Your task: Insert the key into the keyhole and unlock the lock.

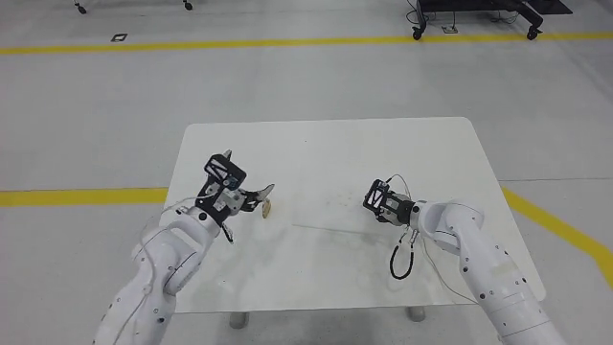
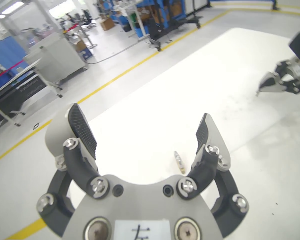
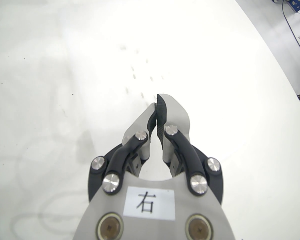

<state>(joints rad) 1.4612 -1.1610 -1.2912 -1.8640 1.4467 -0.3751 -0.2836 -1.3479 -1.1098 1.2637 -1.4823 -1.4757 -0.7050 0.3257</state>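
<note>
In the left half of the top view, the left gripper (image 1: 259, 197) is over the white surface (image 1: 335, 153) with its jaws spread wide and nothing between them. A small brass-coloured piece (image 1: 267, 208) lies on the surface just beside its fingertips. In the left wrist view this piece (image 2: 178, 161) is in the lower middle and looks thin. It is probably the lock, but I cannot tell lock from key.

Further right, the right gripper (image 1: 375, 196) has its jaws pressed together, and I see a small thin piece, probably the key, sticking out from the pads' tips.

I judge that the task is only at its first step, with the brass piece not grasped yet. The next move calls for the left jaws to come down around the brass piece and close squarely on it, because it is thin and may slip.

A white label (image 2: 142, 229) with one dark character is on the left wrist plate, and a second label (image 3: 148, 203) is on the right.
</note>
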